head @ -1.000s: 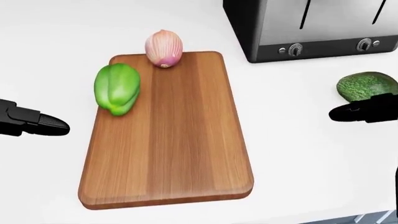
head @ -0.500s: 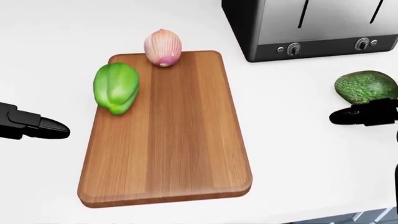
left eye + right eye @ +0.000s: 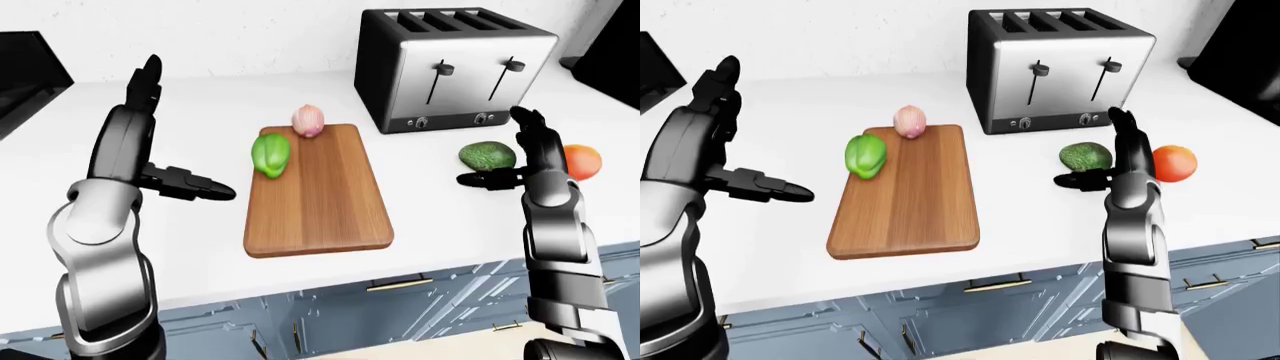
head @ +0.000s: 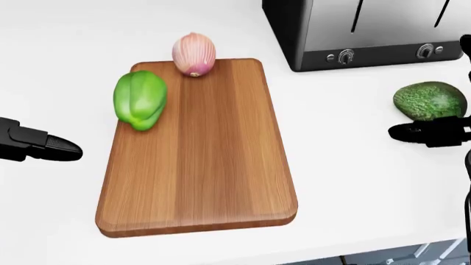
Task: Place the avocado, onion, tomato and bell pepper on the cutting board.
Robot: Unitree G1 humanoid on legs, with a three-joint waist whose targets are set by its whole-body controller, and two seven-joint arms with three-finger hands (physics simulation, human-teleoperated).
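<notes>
A wooden cutting board [image 4: 206, 165] lies on the white counter. The green bell pepper [image 4: 139, 99] rests on the board's left edge, and the pink onion [image 4: 194, 54] stands at its top edge. Right of the board, the avocado [image 4: 429, 100] lies on the counter below the toaster. The red tomato [image 3: 1173, 163] sits just right of the avocado. My right hand [image 3: 1088, 148] is open around the avocado, thumb below it and fingers raised on its right side. My left hand [image 3: 190, 129] is open left of the board, thumb pointing toward it.
A black and silver four-slot toaster [image 3: 450, 67] stands at the upper right of the board. The counter's near edge [image 3: 330, 274] runs above blue cabinet drawers. A dark appliance [image 3: 25, 75] shows at the far left.
My right thumb has slipped a little below the avocado, and a fingertip now shows at the head view's right edge. The view has shifted slightly. The left hand holds still.
</notes>
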